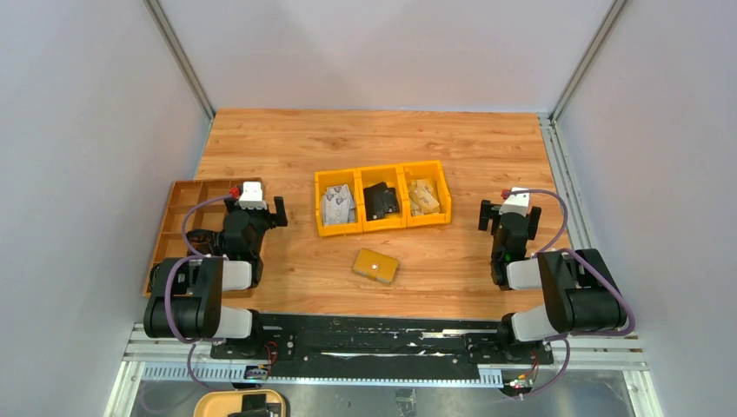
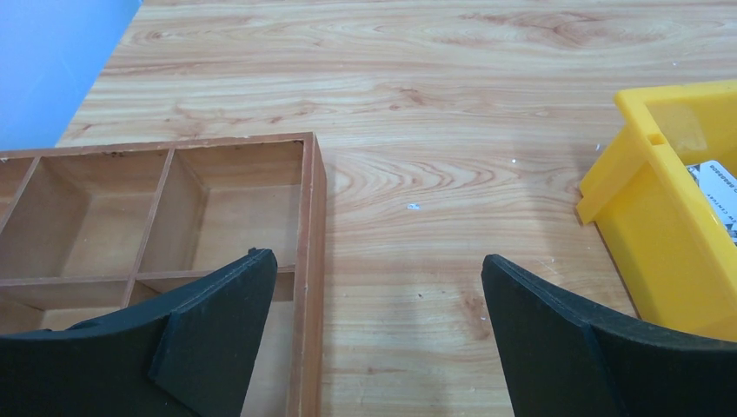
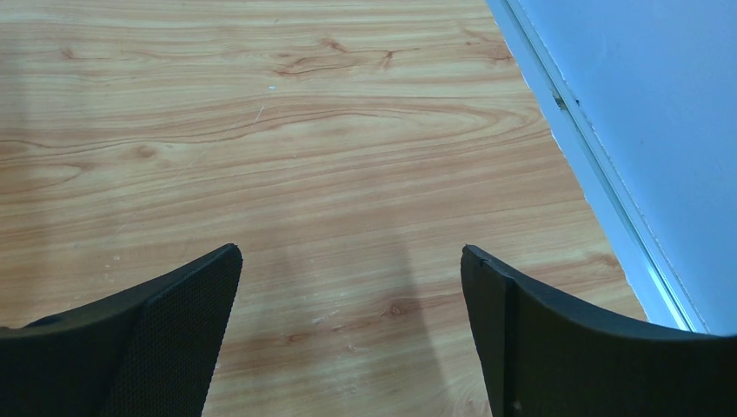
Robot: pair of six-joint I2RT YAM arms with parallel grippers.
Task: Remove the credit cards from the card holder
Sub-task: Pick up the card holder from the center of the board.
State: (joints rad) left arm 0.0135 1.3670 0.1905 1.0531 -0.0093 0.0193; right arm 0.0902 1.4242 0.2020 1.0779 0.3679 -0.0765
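Top external view: the card holder [image 1: 375, 266] lies flat and closed on the bench [image 1: 469, 139], silver stud facing up, turned a little askew. It sits near the front middle, between the two arms and apart from both.

Just behind it stand three yellow bins [image 1: 382, 198] side by side in a row. The left one holds pale grey packets, the middle one something black, the right one tan pieces; what they are I cannot tell.

The left tool [image 1: 256, 208] hangs well to the left of the card holder, released, at the inner edge of the brown tray [image 1: 174, 187]. In the left wrist view its fingers [image 2: 217, 304] stand wide apart with only wood grain between them, one finger over the tray's corner, and a yellow bin at the right edge of the frame.

The right tool [image 1: 510, 213] is well off to the right, also released and holding nothing. The right wrist view shows bare bench between its spread fingers [image 3: 521, 330], with the wall rail [image 3: 600, 191] beyond.
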